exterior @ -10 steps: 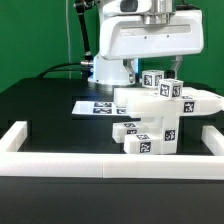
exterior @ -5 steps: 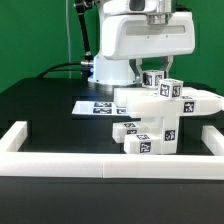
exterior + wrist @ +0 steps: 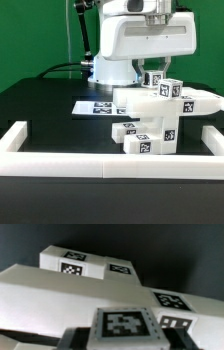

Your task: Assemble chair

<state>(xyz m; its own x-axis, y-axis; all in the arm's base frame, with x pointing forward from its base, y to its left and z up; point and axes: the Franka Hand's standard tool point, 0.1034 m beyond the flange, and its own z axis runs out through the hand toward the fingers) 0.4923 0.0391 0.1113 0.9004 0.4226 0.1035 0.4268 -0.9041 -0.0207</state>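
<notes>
Chair [image 3: 158,118] partly built, seat slab [image 3: 165,100] resting on stacked posts on bench [image 3: 45,115], back pieces seemingly unfinished; fingers closed on a small marked block.

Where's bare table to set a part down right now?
Bare table lies on the exterior view's left, between the marker board and the border rail. It is crowded on that view's right, where the chair stands under the gripper.
</notes>
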